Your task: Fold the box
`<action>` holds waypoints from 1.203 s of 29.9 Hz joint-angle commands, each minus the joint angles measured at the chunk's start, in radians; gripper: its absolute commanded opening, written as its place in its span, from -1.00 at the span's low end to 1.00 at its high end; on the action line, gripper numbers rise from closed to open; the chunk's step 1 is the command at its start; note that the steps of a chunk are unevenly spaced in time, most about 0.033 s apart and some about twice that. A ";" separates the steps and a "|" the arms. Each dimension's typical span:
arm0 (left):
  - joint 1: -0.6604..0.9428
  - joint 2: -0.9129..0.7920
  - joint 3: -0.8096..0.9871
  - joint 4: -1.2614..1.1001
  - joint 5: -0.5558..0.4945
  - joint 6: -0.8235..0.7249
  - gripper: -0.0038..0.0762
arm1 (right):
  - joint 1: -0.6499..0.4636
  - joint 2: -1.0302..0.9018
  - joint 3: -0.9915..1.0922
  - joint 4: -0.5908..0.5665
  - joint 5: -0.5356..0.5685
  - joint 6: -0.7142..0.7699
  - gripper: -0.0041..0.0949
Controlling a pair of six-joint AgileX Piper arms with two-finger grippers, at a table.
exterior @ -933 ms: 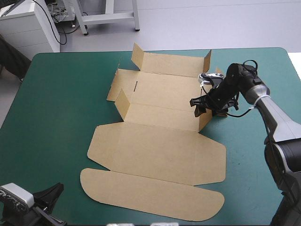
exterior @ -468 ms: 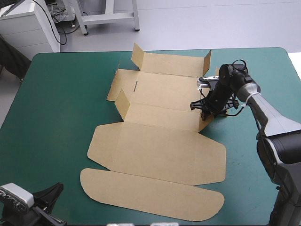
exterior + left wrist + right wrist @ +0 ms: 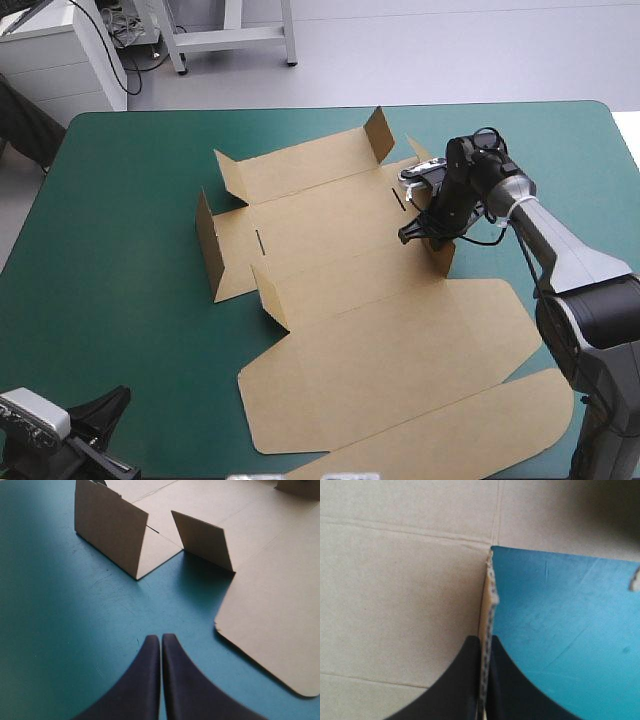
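Observation:
The brown box [image 3: 340, 300] lies as a cut sheet, skewed on the teal-green cover, with several short flaps raised at its far end. My right gripper [image 3: 425, 235] is shut on an upright flap at the sheet's right side. In the right wrist view its black fingers [image 3: 485, 642] pinch the thin board edge [image 3: 492, 595], brown board [image 3: 395, 580] on one side and cover on the other. My left gripper [image 3: 105, 412] rests shut near the table's front left corner. In its own view its tips [image 3: 161, 639] meet over bare cover, well short of two raised flaps [image 3: 112, 530].
The long rounded lid flap [image 3: 480, 430] reaches the table's front edge at the right. Bare teal-green cover [image 3: 120, 250] spreads along the left side and behind the box. The table's right edge runs close beside my right arm.
My right gripper has gone from open to shut on the flap. The whole sheet has swung counter-clockwise, its far end shifting left and its lid flap toward the front right.

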 commanded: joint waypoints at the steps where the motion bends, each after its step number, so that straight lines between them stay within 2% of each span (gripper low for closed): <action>1: -0.005 0.016 -0.022 -0.001 -0.071 0.002 -0.92 | 0.003 -0.028 -0.100 0.001 0.010 -0.150 -0.96; 8: -0.005 0.016 -0.022 -0.001 -0.071 0.002 -0.92 | 0.005 0.042 -0.341 0.008 0.034 -0.345 -0.96; 14: -0.005 0.016 -0.022 -0.001 -0.071 0.002 -0.92 | 0.016 0.087 -0.443 0.088 0.034 -0.529 -0.96; 19: -0.005 0.016 -0.022 -0.001 -0.071 0.002 -0.92 | 0.079 0.114 -0.443 0.073 0.034 -0.556 -0.96; 23: -0.005 0.016 -0.022 -0.001 -0.071 0.000 -0.92 | 0.161 0.122 -0.443 0.073 0.034 -0.628 -0.96; 30: -0.005 0.016 -0.022 -0.001 -0.071 0.000 -0.92 | 0.310 0.143 -0.443 0.050 0.034 -0.661 -0.96; 36: -0.005 0.016 -0.022 -0.001 -0.071 0.000 -0.92 | 0.342 0.186 -0.443 -0.013 0.034 -0.682 -0.96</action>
